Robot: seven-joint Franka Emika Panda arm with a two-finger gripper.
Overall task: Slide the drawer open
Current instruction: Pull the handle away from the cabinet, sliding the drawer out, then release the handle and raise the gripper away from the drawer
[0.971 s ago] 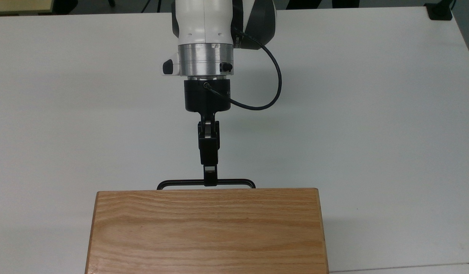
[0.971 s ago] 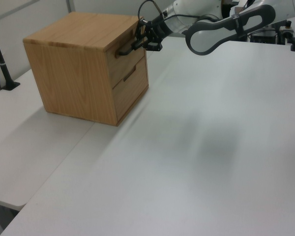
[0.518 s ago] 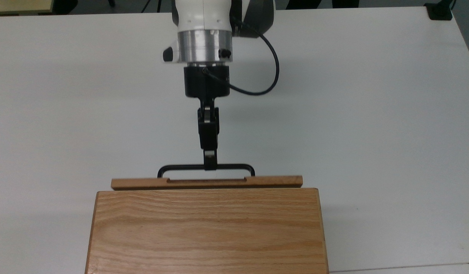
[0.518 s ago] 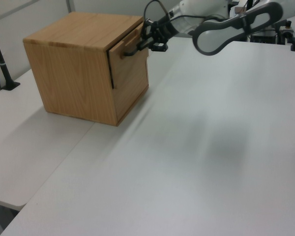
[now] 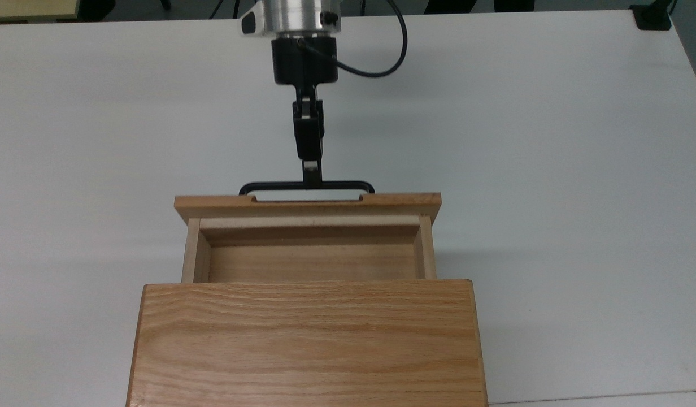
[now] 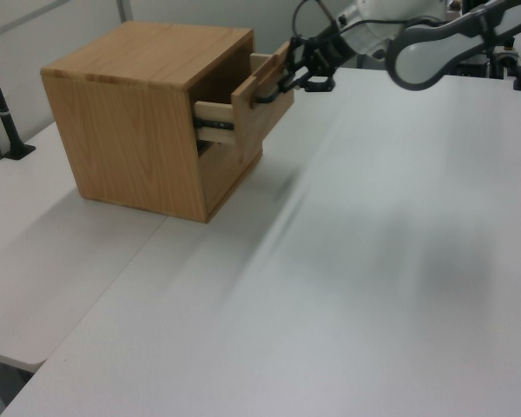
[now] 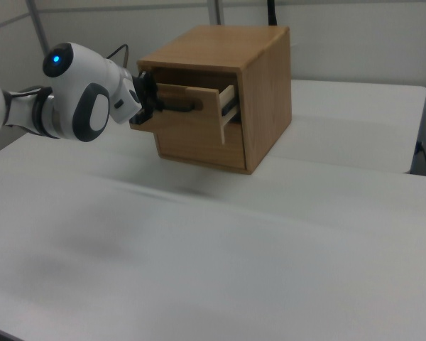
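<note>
Drawer [image 5: 308, 226] pulled partly out, handle [image 5: 307, 186] apparently clamped between jaws

Lab or robotics test room, not a home. Plain white tables [image 6: 347, 287] pushed together, seam visible lower left of the left view, bare tops. A white robot arm [image 7: 71, 103] with a lit blue indicator sits at the upper left of the right view, a black cable [image 5: 390, 51] looping off its wrist at the top centre of the top view. Black clamp-mounted stand [image 6: 4, 122] at the left edge of the left view. Grey partition panels [image 7: 341, 35] with metal framing across the top of the right view. Single oak cabinet [image 6: 148, 113] as a test prop.
</note>
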